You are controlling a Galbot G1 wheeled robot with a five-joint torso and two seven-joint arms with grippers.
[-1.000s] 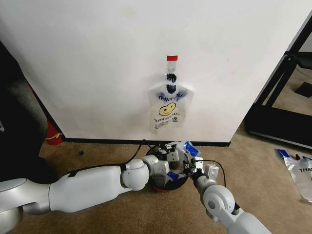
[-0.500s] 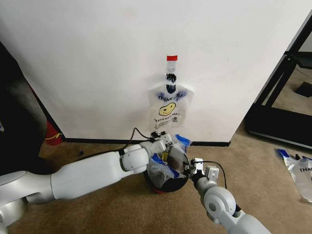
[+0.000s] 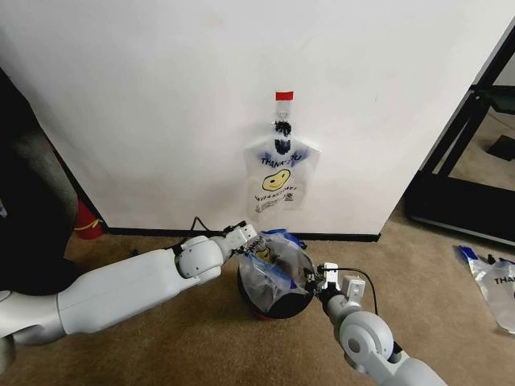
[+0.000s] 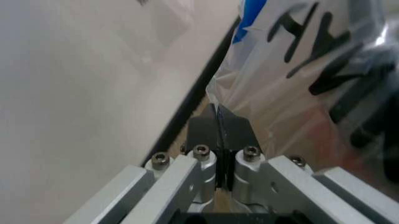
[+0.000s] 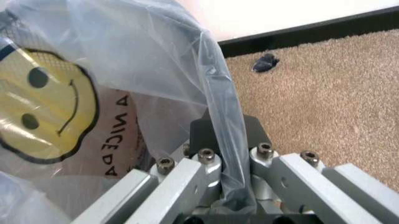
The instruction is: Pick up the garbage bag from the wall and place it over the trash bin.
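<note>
- Since a second ago my left gripper (image 3: 246, 236) has come out from over the trash bin (image 3: 275, 280) and now sits at its wall-side left rim, jaws pinched flat on the edge of the garbage bag (image 3: 273, 261); the left wrist view shows the film caught between the pads.
- The right gripper (image 3: 320, 277) has stayed at the bin's right rim, closed on a fold of the same bag (image 5: 227, 135).
- The bag now drapes across the bin's mouth, smiley (image 5: 46, 105) showing through on the inside (I judge the spreading close to done, seating over the rim unconfirmed).
- Another bag (image 3: 278, 178) hangs from the wall (image 3: 161, 96) under red tape (image 3: 284, 96).
- The bin stands on tan carpet (image 3: 161, 249) by a dark baseboard (image 3: 338, 236); one more bag (image 3: 495, 281) lies far right.
</note>
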